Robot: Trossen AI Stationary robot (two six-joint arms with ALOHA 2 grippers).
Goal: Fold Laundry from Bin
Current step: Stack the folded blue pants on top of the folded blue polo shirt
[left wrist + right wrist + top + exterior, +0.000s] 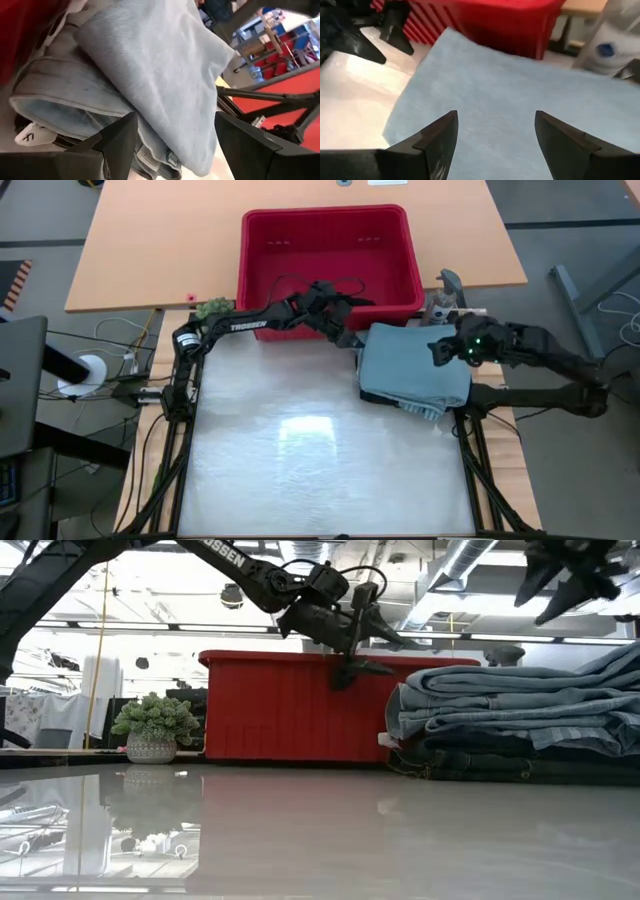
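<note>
Right pincer [437, 350] open above folded laundry [412, 365]

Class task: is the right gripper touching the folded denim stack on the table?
Apart. The low view shows the right gripper hanging open above the denim stack, with clear background between them.

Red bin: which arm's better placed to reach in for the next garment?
Left, probably. The left gripper is open at the red bin's front wall beside the folded denim stack. The right gripper, also open, hovers over the stack, farther from the bin.
</note>
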